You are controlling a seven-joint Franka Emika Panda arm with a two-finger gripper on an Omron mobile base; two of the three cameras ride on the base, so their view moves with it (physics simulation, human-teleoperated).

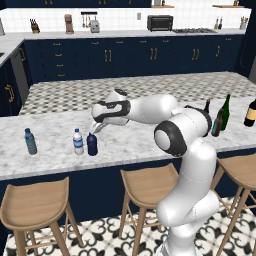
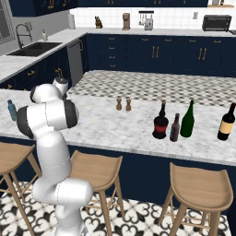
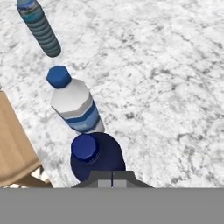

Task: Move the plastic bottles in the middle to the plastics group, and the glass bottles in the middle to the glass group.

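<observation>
Navy bottle (image 1: 92, 144) stands on the counter (image 1: 130, 137), just right of the white-labelled water bottle (image 1: 78, 142). Above it, the arm (image 1: 150, 110) stretches left, level, gripper (image 1: 98, 128) angled down, jaws closed together, holding nothing.

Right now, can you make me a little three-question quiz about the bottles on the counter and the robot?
1. True or false: the navy bottle stands right beside the white-label water bottle.
2. Which is nearest the stools' side? A) teal water bottle B) green wine bottle C) pepper shakers
3. Fill in: the gripper above the navy bottle is ____.

Key: 1 true; 2 A; 3 shut.
</observation>
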